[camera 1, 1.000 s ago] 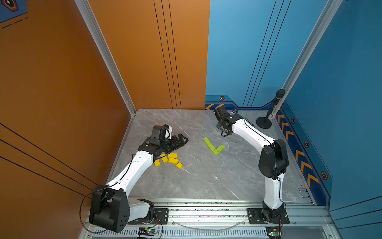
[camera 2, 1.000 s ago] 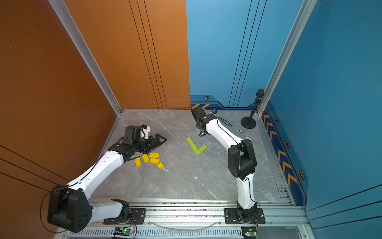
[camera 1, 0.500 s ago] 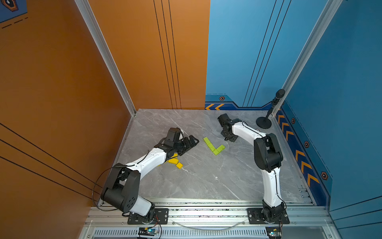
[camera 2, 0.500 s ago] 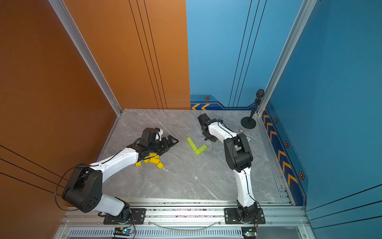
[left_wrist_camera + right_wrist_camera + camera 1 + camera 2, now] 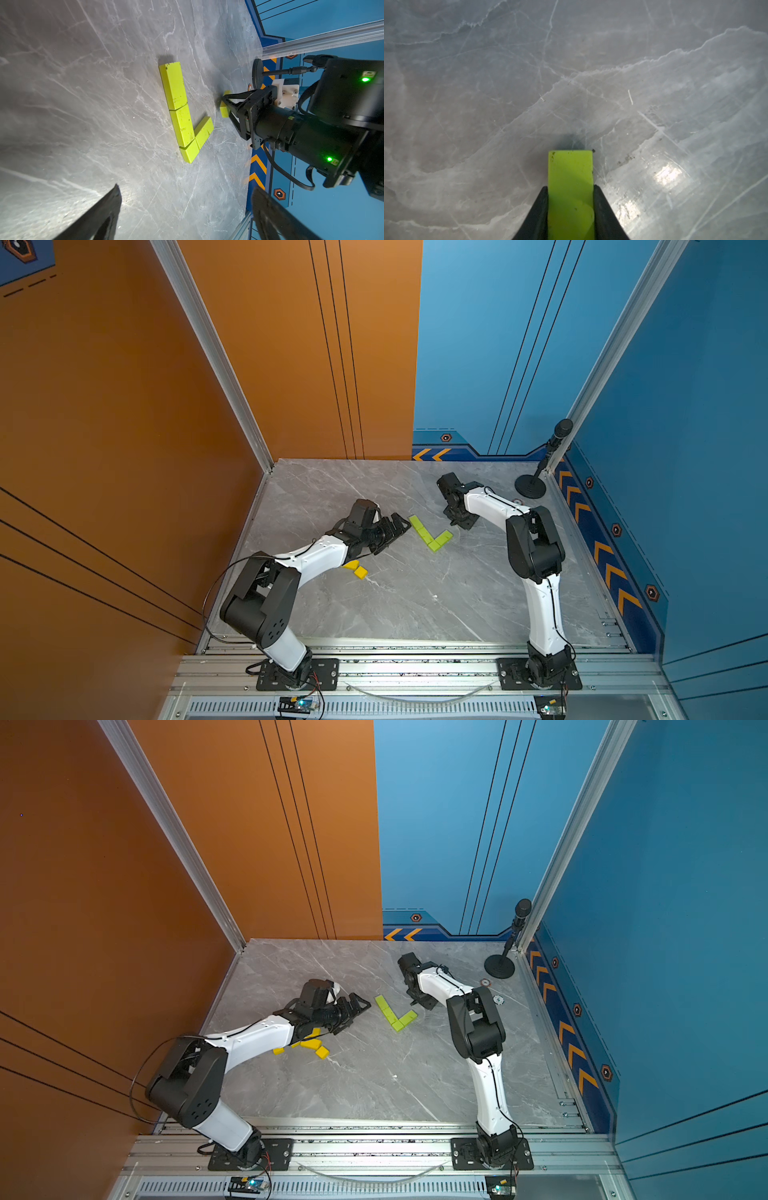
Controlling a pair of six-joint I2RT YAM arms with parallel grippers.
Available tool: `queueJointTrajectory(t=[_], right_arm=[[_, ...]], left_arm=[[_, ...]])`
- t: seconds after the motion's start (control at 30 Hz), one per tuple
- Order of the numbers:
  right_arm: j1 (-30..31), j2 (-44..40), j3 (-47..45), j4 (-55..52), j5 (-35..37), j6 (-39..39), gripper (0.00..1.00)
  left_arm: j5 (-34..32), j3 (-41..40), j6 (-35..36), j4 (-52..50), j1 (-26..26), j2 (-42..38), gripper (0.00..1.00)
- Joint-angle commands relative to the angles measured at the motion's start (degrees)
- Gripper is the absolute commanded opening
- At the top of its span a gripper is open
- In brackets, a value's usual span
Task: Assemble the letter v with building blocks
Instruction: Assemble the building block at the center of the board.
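Observation:
Several lime-green building blocks (image 5: 430,533) (image 5: 395,1016) lie on the grey marble table as a lopsided v. In the left wrist view its long arm (image 5: 176,99) is two bricks, its short arm (image 5: 204,132) one, with a small block at the corner. My right gripper (image 5: 455,526) (image 5: 420,1003) (image 5: 570,186) is shut on another lime-green block (image 5: 570,166) (image 5: 224,110), low over the table just beyond the short arm's free end and apart from it. My left gripper (image 5: 397,526) (image 5: 360,1006) (image 5: 186,188) stands open and empty, left of the v. Yellow blocks (image 5: 356,569) (image 5: 311,1044) lie partly hidden under my left forearm.
A black microphone stand (image 5: 530,489) (image 5: 498,969) sits in the back right corner. Orange and blue walls close the table on three sides, and an aluminium rail (image 5: 415,664) with both arm bases runs along the front.
My left arm has folded in and reached right over the yellow blocks toward the v. My right gripper has come forward and down with its green block to the short arm's end.

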Motion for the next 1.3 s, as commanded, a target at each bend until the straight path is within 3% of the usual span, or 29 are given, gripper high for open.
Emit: queueJointTrajectory(t=[0.0, 0.73, 1.27], right_arm=[[0.35, 1.79, -0.59, -0.04, -0.29, 1.42, 0.33], [1.59, 2.48, -1.84, 0.49, -0.09, 2.39, 0.38], [3.03, 0.27, -3.91, 1.13, 0.14, 4.99, 0.33]], left_arm=[[-0.23, 1.15, 0.17, 0.07, -0.24, 0.87, 0.98], [-0.12, 0.33, 1.62, -1.43, 0.37, -0.54, 0.98], [-0.63, 0.02, 2.21, -2.23, 0.02, -1.29, 0.98]])
